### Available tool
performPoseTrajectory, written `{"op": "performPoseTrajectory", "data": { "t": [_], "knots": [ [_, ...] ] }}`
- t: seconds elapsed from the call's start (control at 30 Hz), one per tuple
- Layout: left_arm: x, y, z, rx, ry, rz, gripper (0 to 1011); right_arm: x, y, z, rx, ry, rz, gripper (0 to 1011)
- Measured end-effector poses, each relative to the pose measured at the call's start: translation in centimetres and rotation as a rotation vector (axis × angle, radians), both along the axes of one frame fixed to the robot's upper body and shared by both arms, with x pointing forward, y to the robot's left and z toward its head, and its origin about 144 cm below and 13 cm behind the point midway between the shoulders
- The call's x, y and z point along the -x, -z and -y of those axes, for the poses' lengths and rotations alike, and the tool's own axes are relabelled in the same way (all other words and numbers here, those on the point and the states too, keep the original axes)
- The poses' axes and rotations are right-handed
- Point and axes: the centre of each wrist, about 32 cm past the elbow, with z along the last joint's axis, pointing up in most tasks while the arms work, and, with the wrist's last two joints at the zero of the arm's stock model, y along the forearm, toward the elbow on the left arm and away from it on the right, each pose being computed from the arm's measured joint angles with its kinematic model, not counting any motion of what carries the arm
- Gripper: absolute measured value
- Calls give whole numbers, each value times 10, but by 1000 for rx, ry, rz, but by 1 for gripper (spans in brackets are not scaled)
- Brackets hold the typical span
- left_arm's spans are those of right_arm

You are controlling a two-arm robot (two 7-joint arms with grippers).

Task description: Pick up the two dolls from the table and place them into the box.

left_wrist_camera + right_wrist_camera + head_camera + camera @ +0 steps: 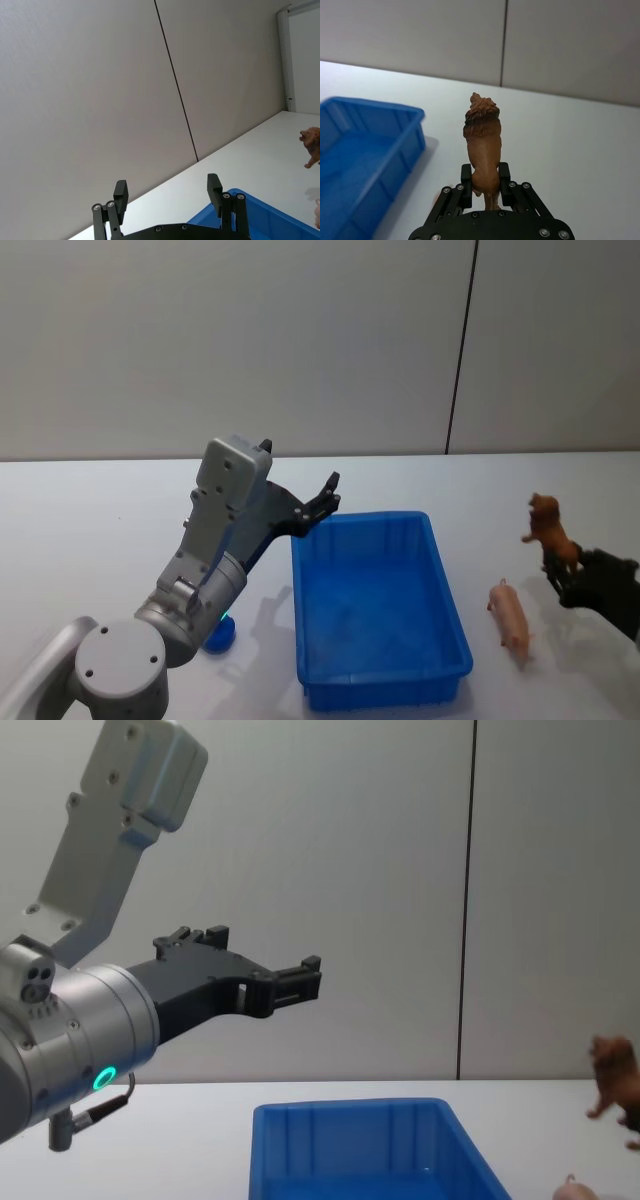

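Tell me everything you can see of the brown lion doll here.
The brown lion doll is a small, plastic-looking figure with a shaggy, darker mane. It is upright, hindquarters clamped between the jaws of the right gripper, head pointing away from that wrist. It is right of the blue box, apart from it; its feet are off the white table.
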Motion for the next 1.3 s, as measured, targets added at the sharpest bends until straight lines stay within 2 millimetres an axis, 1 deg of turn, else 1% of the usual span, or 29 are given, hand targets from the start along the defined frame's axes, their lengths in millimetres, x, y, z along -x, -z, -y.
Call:
{"op": "performPoseTrajectory", "data": {
  "t": [0.1, 0.27, 0.33, 0.47, 0.57, 0.73, 0.97, 1.03, 1.07, 1.1, 1.13, 1.17, 1.2, 1.23, 1.3],
  "knots": [
    [0, 0, 0, 0, 0, 0, 1001, -2, -9, -5, -5, -44, 40, 297],
    [0, 0, 0, 0, 0, 0, 1001, -5, -17, -11, -11, -92, 71, 297],
    [0, 0, 0, 0, 0, 0, 1001, -7, -23, -17, -17, -135, 91, 297],
    [0, 0, 0, 0, 0, 0, 1001, -9, -28, -25, -25, -188, 107, 297],
    [0, 0, 0, 0, 0, 0, 1001, -10, -31, -29, -29, -220, 113, 297],
    [0, 0, 0, 0, 0, 0, 1001, -14, -34, -44, -40, -305, 111, 297],
    [0, 0, 0, 0, 0, 0, 1001, -19, -29, -65, -52, -399, 67, 298],
    [0, 0, 0, 0, 0, 0, 1001, -21, -26, -73, -56, -429, 50, 333],
    [0, 0, 0, 0, 0, 0, 1001, -21, -26, -73, -56, -429, 50, 361],
    [0, 0, 0, 0, 0, 0, 1001, -21, -26, -75, -56, -435, 45, 422],
    [0, 0, 0, 0, 0, 0, 1001, -22, -24, -78, -57, -447, 35, 441],
    [0, 0, 0, 0, 0, 0, 1001, -23, -22, -82, -58, -457, 27, 506],
    [0, 0, 0, 0, 0, 0, 1001, -23, -22, -82, -58, -457, 27, 527],
    [0, 0, 0, 0, 0, 0, 1001, -24, -21, -84, -59, -464, 21, 527],
    [0, 0, 0, 0, 0, 0, 1001, -25, -20, -87, -59, -471, 14, 608]
  ]
}}
